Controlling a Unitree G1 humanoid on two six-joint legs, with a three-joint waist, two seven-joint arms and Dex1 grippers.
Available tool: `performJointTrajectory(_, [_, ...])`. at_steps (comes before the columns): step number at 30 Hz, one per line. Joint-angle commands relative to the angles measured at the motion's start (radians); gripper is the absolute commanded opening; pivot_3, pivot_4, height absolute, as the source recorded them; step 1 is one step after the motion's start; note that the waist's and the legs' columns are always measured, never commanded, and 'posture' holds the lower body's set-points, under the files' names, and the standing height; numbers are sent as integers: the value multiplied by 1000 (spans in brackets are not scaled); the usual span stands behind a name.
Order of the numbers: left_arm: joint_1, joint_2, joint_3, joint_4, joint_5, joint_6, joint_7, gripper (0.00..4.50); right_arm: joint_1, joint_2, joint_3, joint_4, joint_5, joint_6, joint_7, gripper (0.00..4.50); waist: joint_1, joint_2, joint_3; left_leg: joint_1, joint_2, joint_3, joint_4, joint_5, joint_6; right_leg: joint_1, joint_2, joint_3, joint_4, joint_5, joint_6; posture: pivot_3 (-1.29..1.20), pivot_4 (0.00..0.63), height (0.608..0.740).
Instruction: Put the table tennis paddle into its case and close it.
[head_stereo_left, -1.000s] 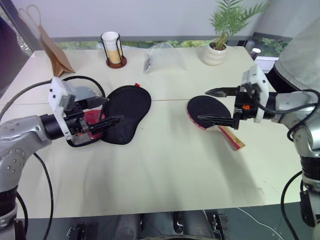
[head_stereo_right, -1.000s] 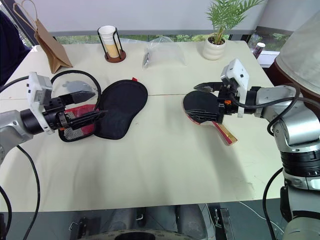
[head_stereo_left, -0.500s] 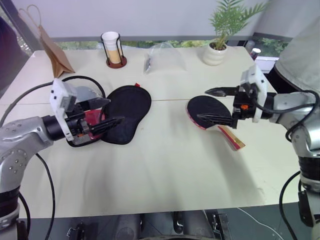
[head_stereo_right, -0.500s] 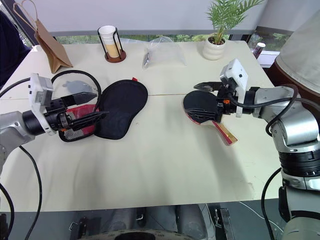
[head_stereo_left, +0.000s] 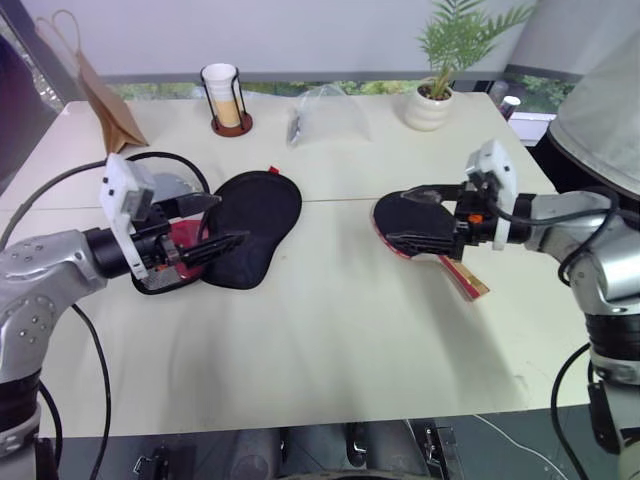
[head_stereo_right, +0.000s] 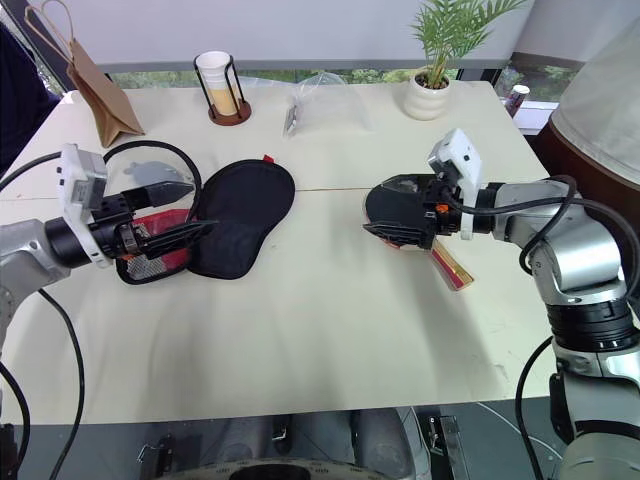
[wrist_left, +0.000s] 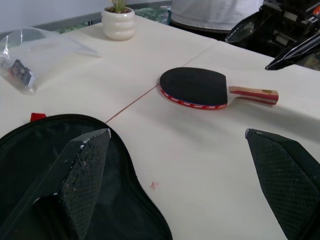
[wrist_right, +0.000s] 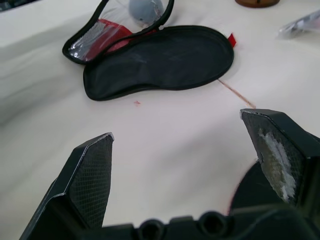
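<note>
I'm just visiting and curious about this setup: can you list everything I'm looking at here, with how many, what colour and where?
table: one, cream, under everything
table tennis paddle: one, black face, red edge, flat on the table's right side
case: one, black with red panel, lying open on the left
paper bag: one, brown, far left
cup in holder: one, pale, far side
clear plastic bag: one, far middle
potted plant: one, green, white pot, far right
left gripper: black, open, over the case
right gripper: black, open, over the paddle
</note>
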Motion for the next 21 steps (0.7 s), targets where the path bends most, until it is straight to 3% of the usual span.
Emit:
performJointTrajectory(1, [-21, 27, 24, 48, 37, -38, -20, 4500, -49, 65, 52, -39, -6, 57, -67, 4432, -4, 0, 0, 0, 0, 0, 0, 0, 0, 0, 0, 0, 0, 0, 0, 0, 150, 740])
performJointTrajectory(12, [-104, 118, 38, 264, 135, -118, -121, 4500, -158, 393, 289, 3, -100, 276, -311, 4432, -20, 0, 0, -1, 0, 1, 0, 0, 0, -2, 0, 0, 1, 0, 0, 0, 150, 740])
performJointTrajectory(21, [-72, 144, 60, 251, 130, -115, -191, 4500, -258, 647, 360, 274, -172, 312, -425, 4432, -23, 0, 0, -1, 1, 1, 0, 0, 0, -2, 0, 0, 1, 0, 0, 0, 150, 740])
